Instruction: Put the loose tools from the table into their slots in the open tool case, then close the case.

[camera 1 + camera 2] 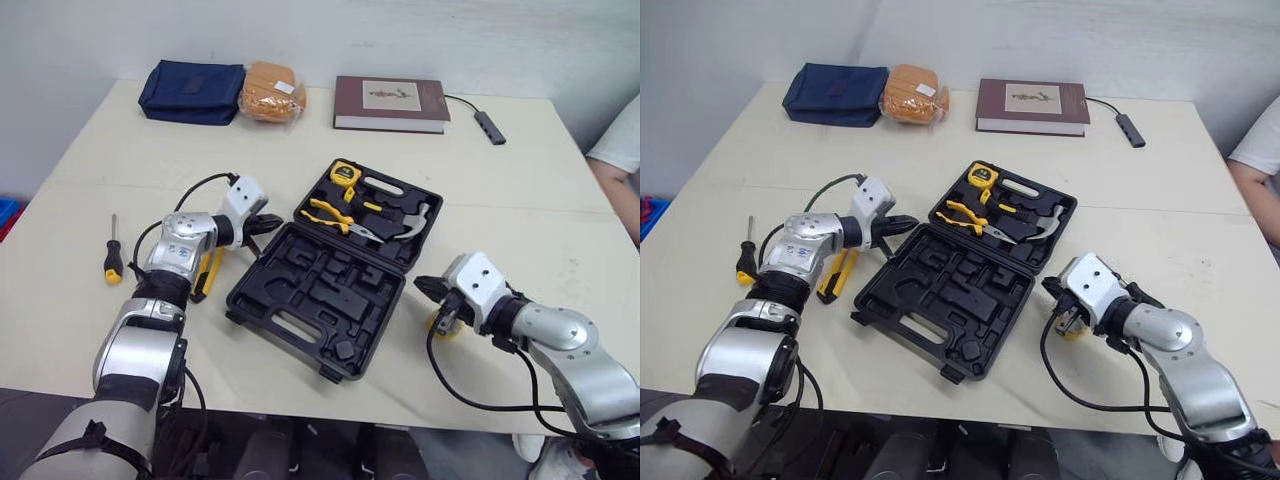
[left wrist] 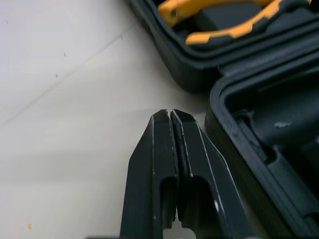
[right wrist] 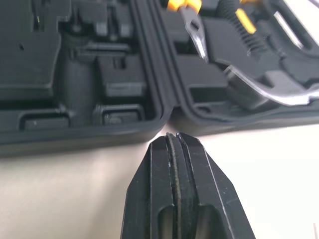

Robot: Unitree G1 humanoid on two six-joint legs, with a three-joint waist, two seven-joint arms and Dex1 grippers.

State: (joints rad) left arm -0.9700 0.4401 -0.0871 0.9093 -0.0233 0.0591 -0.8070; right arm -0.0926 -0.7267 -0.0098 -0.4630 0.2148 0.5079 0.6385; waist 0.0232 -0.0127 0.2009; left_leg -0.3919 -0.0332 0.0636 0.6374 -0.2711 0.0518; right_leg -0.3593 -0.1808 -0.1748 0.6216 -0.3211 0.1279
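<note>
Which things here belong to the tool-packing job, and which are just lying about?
Job: tool case, screwdriver, yellow-and-black tool left of the case, small yellow item right of it.
Lying about: navy pouch, bagged bread, book, cable adapter.

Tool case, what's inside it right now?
In the case, the far half holds a tape measure, yellow-handled pliers and a hammer; the near half's moulded slots look empty. Slots beneath those tools are covered.

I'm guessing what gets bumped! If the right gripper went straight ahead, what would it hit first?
The right gripper would most likely hit the tool case on its side, near the hinge.
</note>
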